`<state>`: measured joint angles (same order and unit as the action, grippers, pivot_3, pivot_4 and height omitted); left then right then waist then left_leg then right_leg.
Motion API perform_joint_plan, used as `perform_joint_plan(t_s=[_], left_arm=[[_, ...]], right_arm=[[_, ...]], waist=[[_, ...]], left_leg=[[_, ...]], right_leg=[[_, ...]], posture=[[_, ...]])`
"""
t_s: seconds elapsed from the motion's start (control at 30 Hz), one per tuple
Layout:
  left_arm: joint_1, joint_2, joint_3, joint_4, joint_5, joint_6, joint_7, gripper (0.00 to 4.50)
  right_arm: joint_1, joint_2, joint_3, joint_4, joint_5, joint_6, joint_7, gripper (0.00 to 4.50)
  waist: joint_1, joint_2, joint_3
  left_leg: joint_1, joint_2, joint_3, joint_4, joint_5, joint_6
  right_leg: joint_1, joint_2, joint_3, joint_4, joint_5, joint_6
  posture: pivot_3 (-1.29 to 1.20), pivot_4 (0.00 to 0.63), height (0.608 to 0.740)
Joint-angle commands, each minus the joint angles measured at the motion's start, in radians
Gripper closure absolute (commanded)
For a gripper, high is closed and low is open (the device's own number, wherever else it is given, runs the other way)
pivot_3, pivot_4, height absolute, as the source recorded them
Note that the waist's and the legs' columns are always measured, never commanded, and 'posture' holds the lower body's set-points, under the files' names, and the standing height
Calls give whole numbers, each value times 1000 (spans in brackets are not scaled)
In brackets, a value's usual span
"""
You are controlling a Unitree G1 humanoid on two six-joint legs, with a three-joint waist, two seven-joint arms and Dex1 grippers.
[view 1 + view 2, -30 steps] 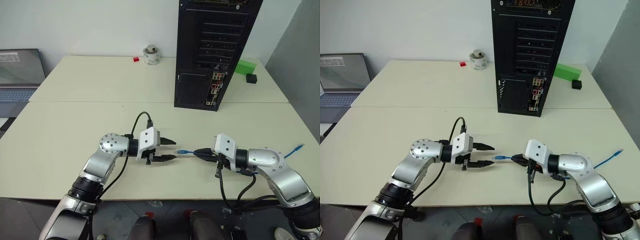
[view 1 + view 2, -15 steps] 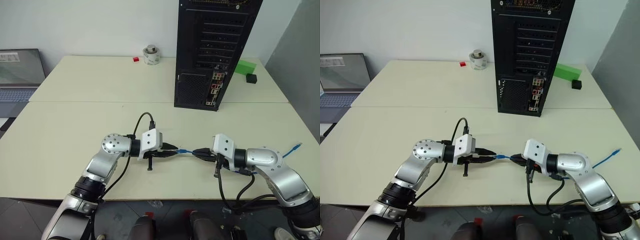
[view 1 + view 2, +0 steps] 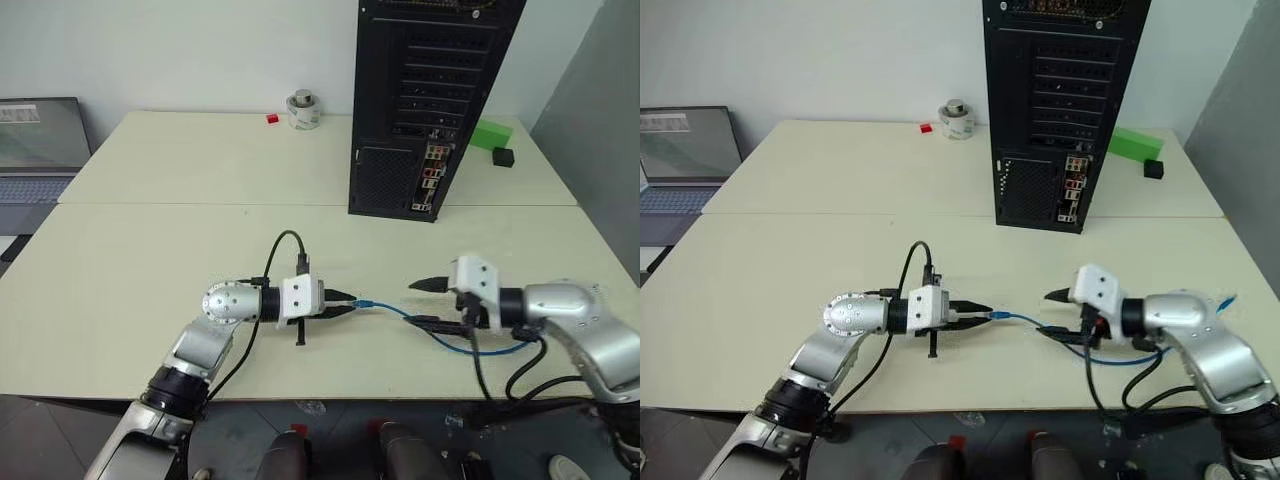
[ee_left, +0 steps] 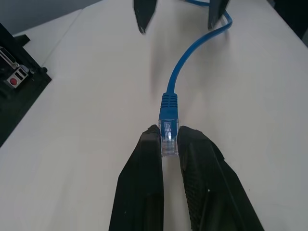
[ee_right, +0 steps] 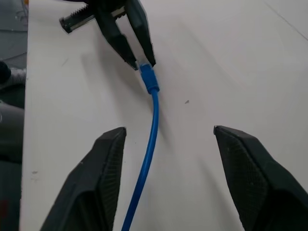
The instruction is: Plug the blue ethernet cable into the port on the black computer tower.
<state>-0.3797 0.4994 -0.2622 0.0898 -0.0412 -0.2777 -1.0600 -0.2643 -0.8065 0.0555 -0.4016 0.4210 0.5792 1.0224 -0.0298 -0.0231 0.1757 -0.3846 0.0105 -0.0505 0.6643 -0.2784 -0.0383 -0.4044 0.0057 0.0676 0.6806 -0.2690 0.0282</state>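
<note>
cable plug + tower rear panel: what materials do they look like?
Plug on the blue ethernet cable: clear, glossy, likely moulded plastic; blue boot behind looks rubbery. Black computer tower rear: probably painted sheet metal, matte black, with perforated grille and slot covers.

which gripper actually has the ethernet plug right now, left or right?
The left gripper: its black fingers are pinched on the clear plug of the blue ethernet cable. The right gripper stands wide open, the cord running loose between its fingers.

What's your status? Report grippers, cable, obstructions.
Left gripper shut on the blue ethernet cable by its plug. Right gripper open, cable loose between its fingers. Port unplugged; bare table between cable and tower.
</note>
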Motion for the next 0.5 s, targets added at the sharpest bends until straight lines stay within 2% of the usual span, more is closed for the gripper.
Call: perform_joint_plan(t_s=[0.03, 0.1, 0.27, 0.5], left_arm=[[-4, -18, 19, 43, 117, -272, 149, 4255], [-12, -19, 24, 78, 186, -408, 229, 4255], [-37, -15, 43, 141, 335, -664, 416, 4255], [-60, -9, 52, 176, 461, -789, 580, 4255]], right_arm=[[-12, 60, -71, -45, 126, 107, -62, 415], [-18, 113, -83, -50, 172, 156, -111, 14], [-45, 240, -87, -40, 249, 246, -226, 0], [-69, 297, -69, -17, 288, 295, -263, 0]], waist=[[0, 0, 0], [0, 0, 0], [1, 0, 0], [1, 0, 0]], left_leg=[[0, 0, 0, 0, 0, 0], [0, 0, 1, 0, 0, 0], [0, 0, 0, 0, 0, 0], [-1, -2, 0, 0, 0, 0]], right_leg=[[0, 0, 0, 0, 0, 0], [0, 0, 1, 0, 0, 0], [0, -1, 0, 0, 0, 0], [0, -5, -2, 0, 0, 0]], posture=[[0, 150, 740], [0, 150, 740], [0, 150, 740], [0, 150, 740]])
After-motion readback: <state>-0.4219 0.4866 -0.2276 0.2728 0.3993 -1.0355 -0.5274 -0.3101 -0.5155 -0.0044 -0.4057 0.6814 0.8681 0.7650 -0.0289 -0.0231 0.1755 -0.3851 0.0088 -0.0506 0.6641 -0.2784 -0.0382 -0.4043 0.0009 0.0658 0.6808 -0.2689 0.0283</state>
